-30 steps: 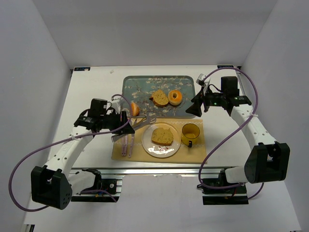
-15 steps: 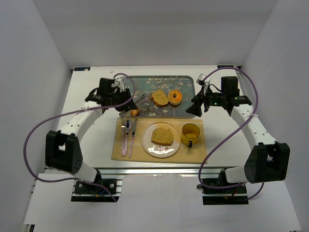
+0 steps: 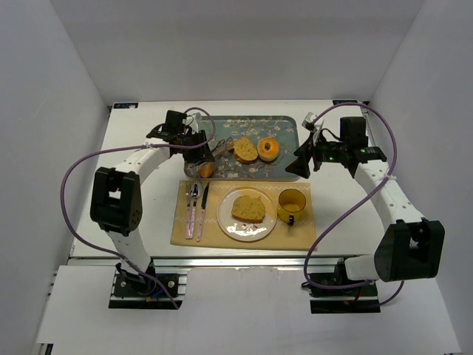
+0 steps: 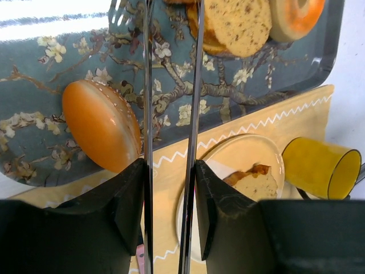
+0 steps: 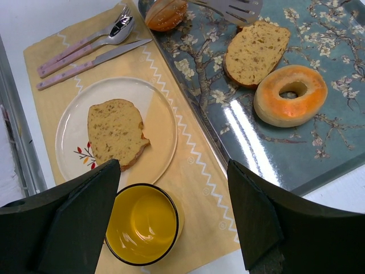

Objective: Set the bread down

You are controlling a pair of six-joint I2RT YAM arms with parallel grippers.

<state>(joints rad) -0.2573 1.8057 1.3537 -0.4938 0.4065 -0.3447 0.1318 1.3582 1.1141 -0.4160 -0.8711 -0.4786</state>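
Observation:
One bread slice [image 3: 248,208] lies on the white plate [image 3: 244,231]; it also shows in the right wrist view [image 5: 116,132]. The other bread slice [image 3: 245,150] lies on the floral tray [image 3: 222,129], next to the doughnut [image 3: 268,149], and shows in the left wrist view [image 4: 236,25] and the right wrist view [image 5: 255,51]. My left gripper [image 3: 201,148] is shut on metal tongs [image 4: 147,85], whose tips [image 5: 234,10] are just left of the tray slice. My right gripper [image 3: 301,166] is open and empty, above the tray's right end.
A seeded bread roll [image 3: 206,169] sits at the tray's front left edge. A yellow mug [image 3: 291,205] stands right of the plate on the tan placemat [image 3: 303,233]. Cutlery [image 3: 195,211] lies left of the plate.
My left arm has swung from the placemat's left side up to the tray, bringing the tongs close to the tray slice. The right arm has not moved.

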